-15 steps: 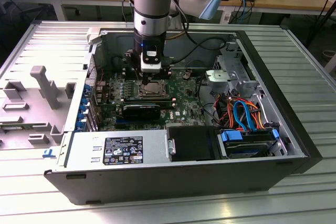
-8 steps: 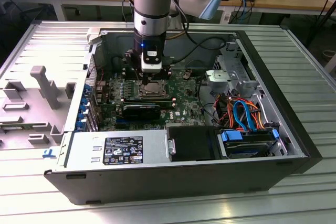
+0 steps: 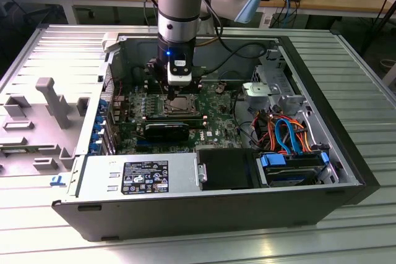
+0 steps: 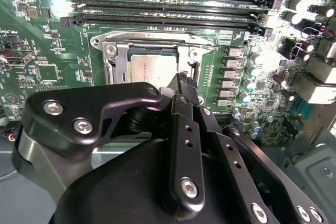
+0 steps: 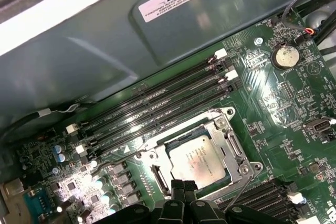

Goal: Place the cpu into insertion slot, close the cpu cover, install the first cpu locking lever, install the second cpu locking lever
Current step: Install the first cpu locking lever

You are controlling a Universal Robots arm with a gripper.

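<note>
The cpu (image 5: pixel 197 160) lies flat in the insertion slot (image 5: pixel 159 176) on the green board, its silvery top showing. The silver cpu cover (image 5: pixel 221 128) is folded down around it, so the chip shows through its window. A thin wire locking lever (image 5: pixel 242 187) slants up off the socket's corner. My gripper (image 5: pixel 182 184) hovers just at the socket's edge, its black fingertips pressed together and shut with nothing seen between them. In the second wrist view the gripper (image 4: pixel 184 81) stands right beside the cpu (image 4: pixel 152 67) and cover (image 4: pixel 119 59). In the exterior view the gripper (image 3: pixel 177 91) hangs over the socket (image 3: pixel 183 104).
Long black memory slots (image 5: pixel 152 114) run beside the socket, close to the grey case wall (image 5: pixel 105 51). A coin battery (image 5: pixel 286 56) sits further off. The open case holds a black fan shroud (image 3: pixel 167 131), a power supply (image 3: pixel 139 177), coloured cables (image 3: pixel 284 131) and a drive bay (image 3: pixel 291 168).
</note>
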